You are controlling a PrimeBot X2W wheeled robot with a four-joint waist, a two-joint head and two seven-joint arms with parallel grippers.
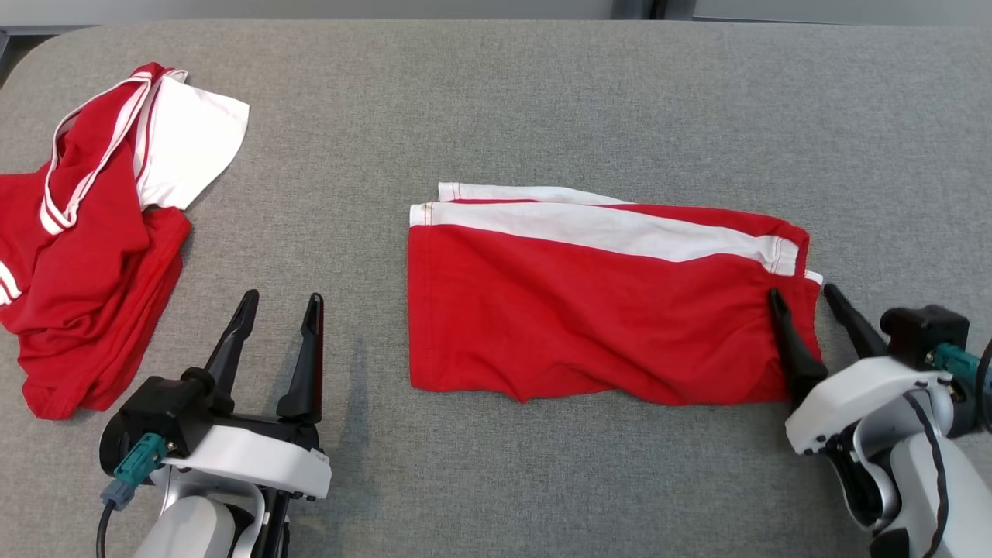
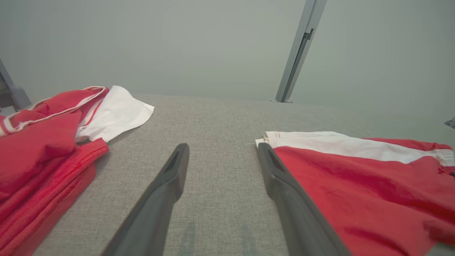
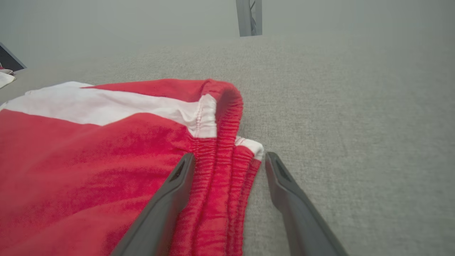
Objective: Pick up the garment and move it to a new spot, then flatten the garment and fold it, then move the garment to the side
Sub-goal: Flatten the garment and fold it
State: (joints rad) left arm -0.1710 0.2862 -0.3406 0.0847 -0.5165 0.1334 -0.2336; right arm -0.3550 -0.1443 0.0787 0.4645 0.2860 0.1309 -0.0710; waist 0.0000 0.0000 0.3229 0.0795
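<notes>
The garment (image 1: 589, 310), red shorts with a white side stripe, lies folded flat in the middle of the grey table (image 1: 542, 101). My right gripper (image 1: 802, 293) is open at the garment's right end, its jaws straddling the gathered red waistband (image 3: 224, 170): one finger lies over the cloth, the other over bare table. My left gripper (image 1: 280, 301) is open over bare table, left of the garment's left edge (image 2: 355, 177), with nothing between its fingers (image 2: 170, 177).
A second red-and-white garment (image 1: 93, 232) lies crumpled at the table's left edge, also seen in the left wrist view (image 2: 53, 142). A grey post (image 2: 298, 53) stands beyond the table's far edge. Bare grey cloth surface stretches behind and in front of the folded shorts.
</notes>
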